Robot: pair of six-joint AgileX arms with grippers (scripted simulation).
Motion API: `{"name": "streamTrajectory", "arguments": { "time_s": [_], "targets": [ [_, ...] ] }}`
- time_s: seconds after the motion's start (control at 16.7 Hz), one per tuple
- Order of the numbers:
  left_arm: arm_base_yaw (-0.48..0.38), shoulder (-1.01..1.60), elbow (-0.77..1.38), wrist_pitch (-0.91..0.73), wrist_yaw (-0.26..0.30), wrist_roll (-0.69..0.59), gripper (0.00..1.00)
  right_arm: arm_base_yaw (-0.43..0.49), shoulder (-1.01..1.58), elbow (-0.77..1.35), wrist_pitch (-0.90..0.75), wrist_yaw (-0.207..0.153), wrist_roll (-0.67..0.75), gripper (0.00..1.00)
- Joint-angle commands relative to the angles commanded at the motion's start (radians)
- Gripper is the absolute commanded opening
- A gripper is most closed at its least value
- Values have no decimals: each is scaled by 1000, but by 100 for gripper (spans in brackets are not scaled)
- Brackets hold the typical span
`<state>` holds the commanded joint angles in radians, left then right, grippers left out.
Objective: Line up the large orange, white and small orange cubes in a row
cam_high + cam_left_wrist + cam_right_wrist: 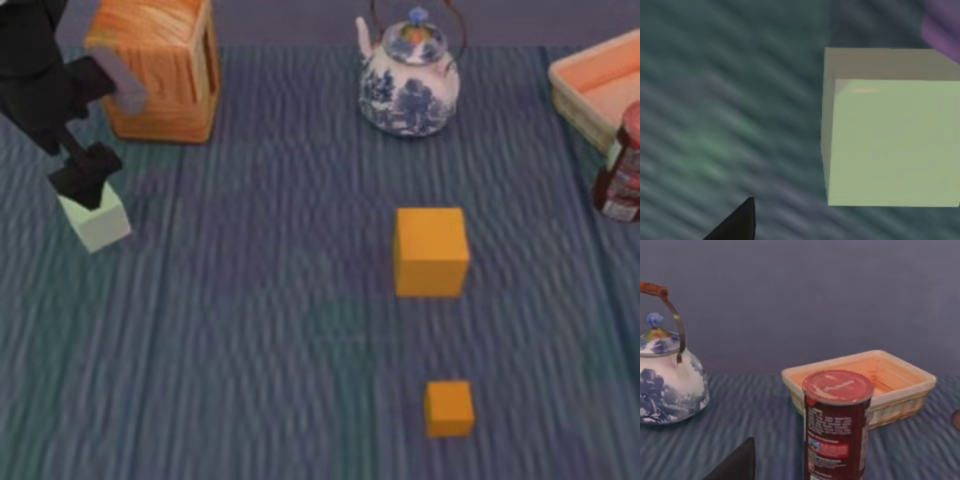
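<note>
progress: large yellow-orange cube (pixel 431 251) and small yellow-orange cube (pixel 449 408) roughly aligned at right; matte white cube (pixel 96 218) far left under left gripper (pixel 85 180), grip state unclear. right arm out of top view.

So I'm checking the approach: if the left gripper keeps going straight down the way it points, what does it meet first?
Most likely the white cube: the left gripper sits right over it, though contact is unclear.

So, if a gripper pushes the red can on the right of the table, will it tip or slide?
The red can looks tall for its base, so a high push would probably tip it. Being round, it would likely roll once down. The tray stands near it and might stop it.
</note>
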<state>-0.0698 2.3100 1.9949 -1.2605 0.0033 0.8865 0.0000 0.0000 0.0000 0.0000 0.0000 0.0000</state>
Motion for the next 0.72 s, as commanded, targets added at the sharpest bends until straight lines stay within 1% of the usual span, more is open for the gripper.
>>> {"name": "streamTrajectory", "arguments": {
  "time_s": [0.18,0.54,0.72],
  "targets": [
    [1,8,-24,37,1,-1,100,0,0,0,0,0,0,100],
    [4,66,-167,239,2,2,100,0,0,0,0,0,0,100],
    [5,84,-209,299,2,4,100,0,0,0,0,0,0,100]
  ]
}}
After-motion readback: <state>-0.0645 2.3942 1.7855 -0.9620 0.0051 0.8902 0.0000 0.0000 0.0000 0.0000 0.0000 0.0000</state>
